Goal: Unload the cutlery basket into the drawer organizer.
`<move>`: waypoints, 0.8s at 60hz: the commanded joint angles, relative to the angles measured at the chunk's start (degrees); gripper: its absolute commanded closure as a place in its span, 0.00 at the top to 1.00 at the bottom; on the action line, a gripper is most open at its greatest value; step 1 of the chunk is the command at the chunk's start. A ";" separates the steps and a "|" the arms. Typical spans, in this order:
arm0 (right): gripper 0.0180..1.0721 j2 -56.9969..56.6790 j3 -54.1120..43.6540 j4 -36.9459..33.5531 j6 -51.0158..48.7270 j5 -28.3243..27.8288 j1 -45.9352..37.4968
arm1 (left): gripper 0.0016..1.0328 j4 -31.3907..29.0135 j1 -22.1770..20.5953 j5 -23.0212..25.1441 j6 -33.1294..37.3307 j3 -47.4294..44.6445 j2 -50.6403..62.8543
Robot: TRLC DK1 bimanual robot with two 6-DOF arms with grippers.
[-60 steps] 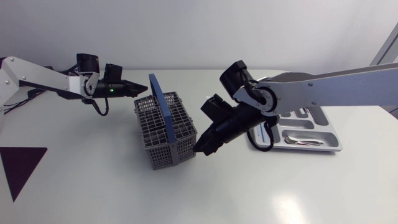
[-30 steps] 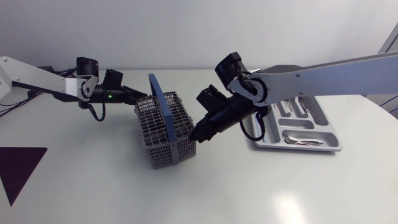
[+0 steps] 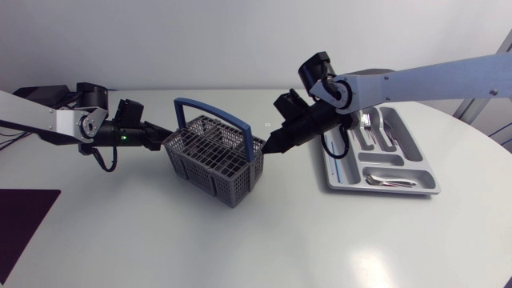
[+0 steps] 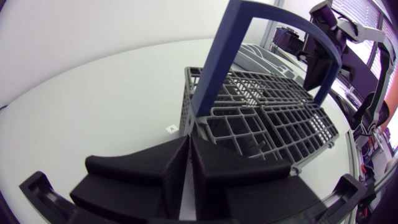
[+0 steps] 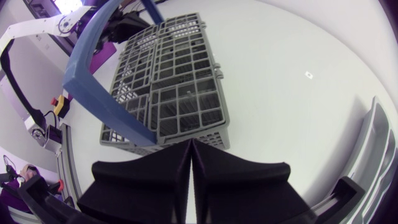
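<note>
Left hand (image 3: 166,138) and right hand (image 3: 270,149) both closed, tips angled inward.

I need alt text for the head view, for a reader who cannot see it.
A blue-handled grey cutlery basket stands in the middle, with the shut left gripper at its left rim and the shut right gripper at its right rim. A drawer organizer holding some cutlery lies to the right.

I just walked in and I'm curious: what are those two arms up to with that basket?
Two robot arms are at a grey cutlery basket with a blue handle, one at each end. The left gripper and the right gripper are both closed, tips against the basket's rim. Whether they pinch it is unclear. A drawer organizer beside it already holds some cutlery.
</note>
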 commanded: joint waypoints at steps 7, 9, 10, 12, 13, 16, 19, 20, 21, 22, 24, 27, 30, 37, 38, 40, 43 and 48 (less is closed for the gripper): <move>0.06 2.69 2.82 0.27 -0.39 0.09 -2.57 | 0.14 -0.94 -1.96 1.31 2.33 -6.00 -6.70; 0.06 2.96 2.91 0.27 -0.56 0.09 -2.92 | 0.14 -1.29 -2.13 1.31 2.77 -6.97 -7.85; 0.06 3.13 3.00 0.27 -0.56 0.09 -2.92 | 0.14 -1.47 -2.22 1.31 2.95 -7.23 -8.20; 0.06 3.40 3.17 0.27 -0.65 0.00 -3.36 | 0.14 -2.26 -2.31 1.31 3.56 -8.02 -9.25; 0.06 3.66 3.17 0.36 -0.65 0.00 -3.36 | 0.14 -2.61 -2.40 1.31 3.82 -8.38 -9.69; 0.06 3.92 3.35 0.36 -0.65 0.00 -3.62 | 0.14 -3.14 -2.57 1.31 4.09 -9.61 -11.10; 0.06 4.36 3.70 0.45 -0.74 0.00 -3.80 | 0.14 -3.58 -2.84 1.40 4.61 -10.93 -12.59; 0.06 4.63 3.88 0.45 -0.65 0.00 -3.80 | 0.14 -3.75 -2.92 1.40 4.79 -11.36 -13.03; 0.06 4.71 4.14 0.45 -0.65 0.00 -3.89 | 0.14 -3.75 -2.92 1.40 4.88 -11.80 -13.47; 0.06 4.98 4.32 0.45 -0.65 0.00 -3.98 | 0.14 -3.75 -3.01 1.40 4.97 -12.16 -13.82; 0.06 5.42 4.84 0.36 -0.56 0.00 -4.15 | 0.14 -3.75 -3.01 1.40 5.05 -12.86 -14.61; 0.06 5.59 5.28 0.36 -0.48 0.00 -4.33 | 0.14 -3.75 -3.01 1.40 5.05 -13.74 -15.49; 0.06 5.50 5.19 0.62 -0.48 0.44 -4.50 | 0.14 -3.67 -3.01 1.31 5.23 -14.18 -16.11; 0.06 3.57 3.17 0.71 -0.48 0.79 -5.73 | 0.14 -4.02 -2.31 1.31 5.32 -14.35 -17.51; 0.06 3.22 2.73 0.71 -0.48 0.79 -5.91 | 0.14 -4.19 -2.05 1.31 5.41 -14.53 -17.87; 0.06 2.43 1.77 0.71 -0.65 0.79 -6.44 | 0.14 -4.37 -1.69 1.31 5.76 -14.70 -18.22; 0.06 1.37 0.18 0.45 -0.92 0.70 -6.61 | 0.14 -5.42 -1.52 1.40 6.64 -14.97 -18.74; 0.06 -0.56 -2.28 0.45 -1.09 0.70 -5.82 | 0.14 -6.74 -1.52 1.31 8.13 -15.67 -19.27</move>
